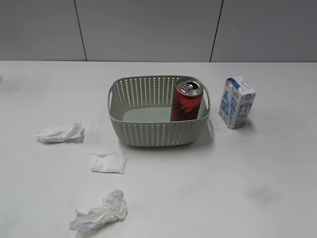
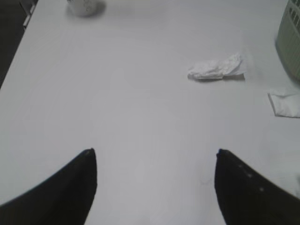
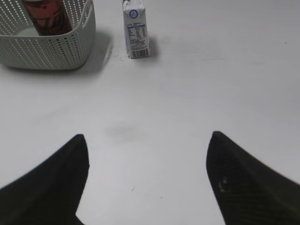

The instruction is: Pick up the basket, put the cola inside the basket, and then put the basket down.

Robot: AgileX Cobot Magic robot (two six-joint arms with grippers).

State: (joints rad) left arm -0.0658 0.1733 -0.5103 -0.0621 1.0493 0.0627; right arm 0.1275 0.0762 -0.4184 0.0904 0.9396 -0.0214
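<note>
The pale sage-green basket stands on the white table at mid-view. The red cola can stands upright inside it at its right end. In the right wrist view the basket is at the top left with the cola in it. An edge of the basket shows at the far right of the left wrist view. My left gripper is open and empty over bare table. My right gripper is open and empty, well short of the basket. Neither gripper shows in the exterior view.
A white-and-blue milk carton stands right of the basket; it also shows in the right wrist view. Three crumpled white tissues lie left and front of the basket: one, one, one.
</note>
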